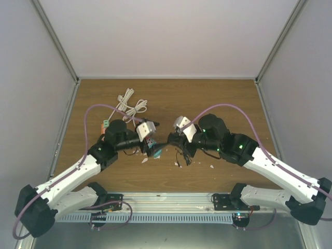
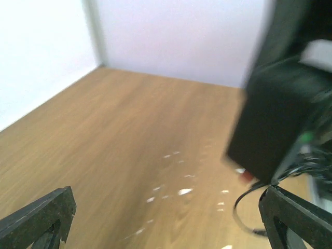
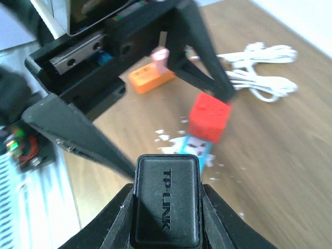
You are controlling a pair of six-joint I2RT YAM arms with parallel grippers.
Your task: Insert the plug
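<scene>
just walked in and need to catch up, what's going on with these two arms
The right hand is shut on a black TP-LINK plug over the wooden table, facing the left hand, whose fingers stand wide open and hold nothing. A red block and a light blue piece sit by one of those fingers. The plug is not yet inserted.

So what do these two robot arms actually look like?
The left arm and right arm have white shells, bulky black joints and a purple cable looping alongside each. The left tool has two black, angular fingers. Small green lights glow on the right arm.
</scene>
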